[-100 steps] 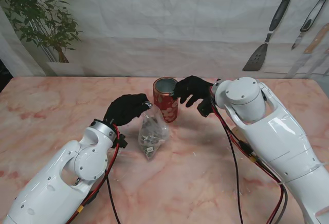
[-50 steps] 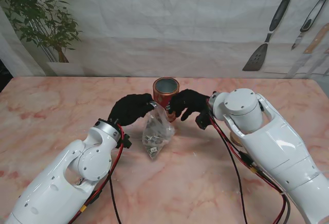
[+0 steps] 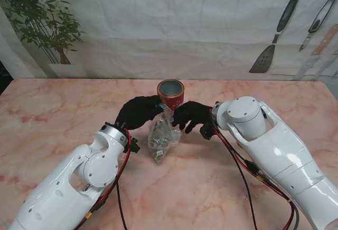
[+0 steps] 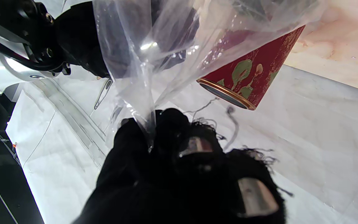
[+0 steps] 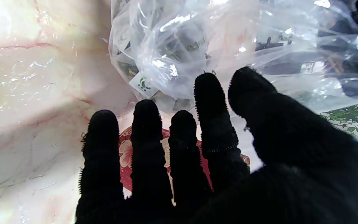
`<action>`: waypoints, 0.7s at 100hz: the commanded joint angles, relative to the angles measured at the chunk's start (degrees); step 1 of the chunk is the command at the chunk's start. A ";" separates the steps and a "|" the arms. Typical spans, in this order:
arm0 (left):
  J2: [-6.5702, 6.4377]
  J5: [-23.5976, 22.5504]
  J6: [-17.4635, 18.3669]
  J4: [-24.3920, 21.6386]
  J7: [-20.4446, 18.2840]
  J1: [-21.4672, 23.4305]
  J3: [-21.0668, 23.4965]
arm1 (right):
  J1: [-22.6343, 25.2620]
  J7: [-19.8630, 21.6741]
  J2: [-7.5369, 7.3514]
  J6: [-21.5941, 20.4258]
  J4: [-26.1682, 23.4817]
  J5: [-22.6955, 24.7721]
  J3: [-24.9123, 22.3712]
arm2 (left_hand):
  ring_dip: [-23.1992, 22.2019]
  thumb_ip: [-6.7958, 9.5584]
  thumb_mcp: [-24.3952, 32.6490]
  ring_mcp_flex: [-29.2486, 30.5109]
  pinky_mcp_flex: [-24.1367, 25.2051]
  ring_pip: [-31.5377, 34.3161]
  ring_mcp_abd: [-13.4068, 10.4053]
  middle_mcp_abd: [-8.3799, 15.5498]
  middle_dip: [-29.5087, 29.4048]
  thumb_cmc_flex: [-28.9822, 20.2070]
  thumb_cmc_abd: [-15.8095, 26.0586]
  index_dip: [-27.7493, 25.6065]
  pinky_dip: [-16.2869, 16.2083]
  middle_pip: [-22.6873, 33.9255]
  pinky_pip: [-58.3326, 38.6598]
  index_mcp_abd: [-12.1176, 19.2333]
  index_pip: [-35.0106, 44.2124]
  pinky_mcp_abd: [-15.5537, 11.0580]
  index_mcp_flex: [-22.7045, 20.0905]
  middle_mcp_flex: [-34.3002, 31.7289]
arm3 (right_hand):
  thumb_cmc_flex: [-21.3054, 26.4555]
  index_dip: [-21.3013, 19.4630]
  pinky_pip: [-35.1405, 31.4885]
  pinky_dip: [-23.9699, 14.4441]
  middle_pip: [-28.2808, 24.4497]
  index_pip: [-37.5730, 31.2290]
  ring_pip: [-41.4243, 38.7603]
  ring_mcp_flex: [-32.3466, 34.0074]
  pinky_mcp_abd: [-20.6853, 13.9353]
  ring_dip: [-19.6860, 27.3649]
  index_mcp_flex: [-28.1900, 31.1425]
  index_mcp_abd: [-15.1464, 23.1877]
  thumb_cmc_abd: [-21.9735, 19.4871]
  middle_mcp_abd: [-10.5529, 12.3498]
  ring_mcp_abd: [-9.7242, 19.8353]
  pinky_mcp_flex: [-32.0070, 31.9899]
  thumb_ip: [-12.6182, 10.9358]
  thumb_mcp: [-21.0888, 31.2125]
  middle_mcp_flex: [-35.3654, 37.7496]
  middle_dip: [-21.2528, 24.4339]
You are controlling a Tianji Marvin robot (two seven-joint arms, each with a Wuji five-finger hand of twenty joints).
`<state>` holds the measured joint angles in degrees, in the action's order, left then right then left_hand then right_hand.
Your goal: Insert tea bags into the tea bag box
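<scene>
Tea bags [image 3: 160, 141] sit loose at the bottom of a clear plastic bag [image 3: 161, 132], which hangs just nearer to me than the red tea bag box [image 3: 170, 94] with its lower end hanging free above the pink marble table [image 3: 53, 114]. My left hand [image 3: 138, 111] has its fingers pinched shut on the bag's gathered upper edge, the film bunched between thumb and forefinger in the left wrist view. My right hand [image 3: 191, 116] is beside the bag with its fingers [image 5: 210, 93] spread and slightly curled, reaching toward the film; it holds nothing that I can see, though whether a fingertip touches the plastic I cannot tell. I judge the bag to be light, limp and slippery: the thin film will crumple and slide, and the contents will shift as it moves, so a firm pinch on a fold near the mouth should serve better than a squeeze on the body. The tea bags themselves look soft and easily crushed, so I would take one lightly by an edge. The box stands upright and open, its metal rim showing, farther from me than both hands.
</scene>
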<state>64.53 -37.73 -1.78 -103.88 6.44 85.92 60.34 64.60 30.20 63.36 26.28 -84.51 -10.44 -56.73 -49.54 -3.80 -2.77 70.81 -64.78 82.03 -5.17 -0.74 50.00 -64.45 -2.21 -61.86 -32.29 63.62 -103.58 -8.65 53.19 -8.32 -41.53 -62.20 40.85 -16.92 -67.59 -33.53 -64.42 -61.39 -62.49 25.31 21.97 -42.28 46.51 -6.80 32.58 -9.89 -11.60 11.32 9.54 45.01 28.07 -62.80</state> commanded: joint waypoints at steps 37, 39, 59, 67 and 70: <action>0.45 -0.18 -1.48 0.86 -0.78 -2.29 -1.31 | 1.58 2.86 -0.77 -0.74 -2.09 -0.04 -0.47 | -0.64 2.06 1.27 2.00 0.96 3.93 4.86 -2.06 1.59 -3.34 2.56 -2.40 0.59 5.24 -14.53 -11.47 8.50 -12.02 -4.79 -1.93 | 2.61 1.23 -1.26 -1.19 -2.17 -0.54 -2.54 1.81 -1.30 -1.01 2.16 1.09 -1.15 1.34 0.58 0.22 2.35 -1.87 1.48 0.45; 0.46 -0.22 -1.50 0.91 -0.75 -2.36 -1.36 | 1.62 3.06 -0.84 -0.73 -2.24 -0.05 -0.50 | -0.64 2.06 1.28 2.00 0.96 3.93 4.86 -2.08 1.59 -3.36 2.55 -2.41 0.59 5.24 -14.53 -11.50 8.52 -12.02 -4.83 -1.95 | 2.63 1.25 -1.26 -1.19 -2.17 -0.53 -2.54 1.81 -1.30 -1.02 2.16 1.09 -1.18 1.33 0.58 0.22 2.36 -1.87 1.49 0.45; 0.51 0.03 -1.69 1.35 -0.90 -3.04 -1.71 | 2.54 4.04 -1.37 -0.38 -3.95 0.19 -1.04 | -0.64 2.07 1.28 2.00 0.96 3.93 4.86 -2.09 1.60 -3.35 2.47 -2.43 0.59 5.26 -14.53 -11.50 8.59 -12.02 -4.84 -1.96 | 2.93 2.01 -1.24 -1.22 -2.31 -0.22 -2.66 2.20 -1.30 -1.09 2.79 1.46 -1.00 1.58 0.70 0.22 2.73 -2.09 1.97 0.39; 0.51 0.00 -1.72 1.39 -0.92 -3.11 -1.78 | 2.69 4.20 -1.52 -0.18 -4.58 0.37 -1.16 | -0.64 2.06 1.27 2.00 0.96 3.93 4.86 -2.06 1.60 -3.28 2.55 -2.42 0.59 5.24 -14.53 -11.47 8.58 -12.02 -4.79 -1.94 | 2.89 2.27 -1.28 -1.25 -2.36 -0.16 -2.72 2.26 -1.26 -1.14 3.01 1.48 -1.02 1.59 0.68 0.30 2.85 -2.14 2.12 0.35; 0.53 0.07 -1.70 1.41 -0.89 -3.12 -1.82 | 2.64 4.24 -1.56 -0.20 -4.68 0.59 -1.12 | -0.64 2.07 1.29 2.00 0.96 3.93 4.86 -2.09 1.60 -3.29 2.59 -2.42 0.59 5.25 -14.53 -11.51 8.61 -12.02 -4.89 -1.96 | 2.80 2.37 -1.29 -1.26 -2.37 -0.16 -2.77 2.40 -1.24 -1.16 3.06 1.59 -1.07 1.66 0.75 0.30 2.88 -2.19 2.20 0.33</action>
<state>64.78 -37.91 -3.35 -102.20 6.29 83.20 58.61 66.94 33.52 62.07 25.93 -88.38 -10.34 -57.89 -49.54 -3.80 -2.77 70.81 -64.78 82.03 -5.17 -0.74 50.00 -64.45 -2.21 -61.86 -32.29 63.62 -103.58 -8.65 53.19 -8.32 -41.53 -62.20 42.18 -15.11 -67.59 -33.56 -65.08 -61.28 -63.26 25.99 21.95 -42.66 47.63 -6.75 32.57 -9.51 -11.60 11.32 10.67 44.32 29.44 -62.80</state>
